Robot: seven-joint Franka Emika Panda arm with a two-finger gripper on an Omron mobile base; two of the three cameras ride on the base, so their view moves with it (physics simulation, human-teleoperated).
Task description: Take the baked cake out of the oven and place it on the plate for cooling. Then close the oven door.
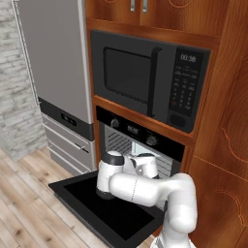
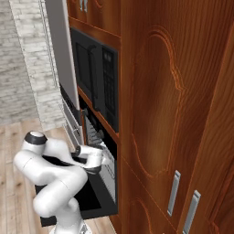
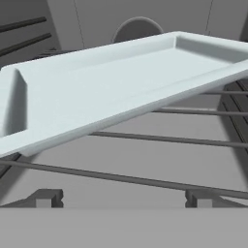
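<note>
Oven [image 1: 140,131] interior shows close in the hand view: pale tray [image 3: 111,82] on rack [image 3: 145,138], jaws spread.

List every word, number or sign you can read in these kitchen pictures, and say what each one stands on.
"00:38", roughly: on the microwave display, top of its keypad; the digits are blurred, so the last ones are uncertain.
Microwave keypad labels: too small to read.
Oven display, between its two knobs: lit marks, too blurred to read.
Fridge panel on its dark band: small marks, unreadable.
Hand view, tray on the oven rack: no text.
</note>
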